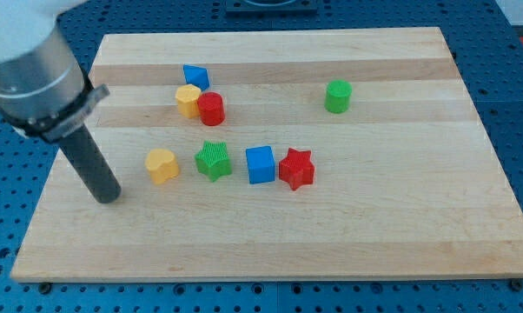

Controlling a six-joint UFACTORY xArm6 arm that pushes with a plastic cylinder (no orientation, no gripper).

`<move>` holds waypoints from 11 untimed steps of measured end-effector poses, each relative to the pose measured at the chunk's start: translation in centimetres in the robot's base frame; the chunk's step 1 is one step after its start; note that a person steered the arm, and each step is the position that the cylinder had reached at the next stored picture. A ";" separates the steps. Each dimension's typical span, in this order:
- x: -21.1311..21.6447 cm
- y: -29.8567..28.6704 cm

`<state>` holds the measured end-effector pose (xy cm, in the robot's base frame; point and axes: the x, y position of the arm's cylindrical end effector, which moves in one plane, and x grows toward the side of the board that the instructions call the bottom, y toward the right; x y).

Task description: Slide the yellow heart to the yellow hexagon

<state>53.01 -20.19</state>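
The yellow heart (162,165) lies left of the board's middle. The yellow hexagon (188,100) sits further up the view, touching a red cylinder (211,109) on its right, with a blue triangular block (195,76) just above it. My tip (109,196) rests on the board to the heart's left and slightly below it, a short gap away and not touching it.
A green star (213,160), a blue cube (261,164) and a red star (296,169) form a row right of the heart. A green cylinder (337,96) stands alone at the upper right. The wooden board (400,226) ends near all view edges.
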 end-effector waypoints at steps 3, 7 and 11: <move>-2.2 5.5; -5.6 5.2; -11.0 5.8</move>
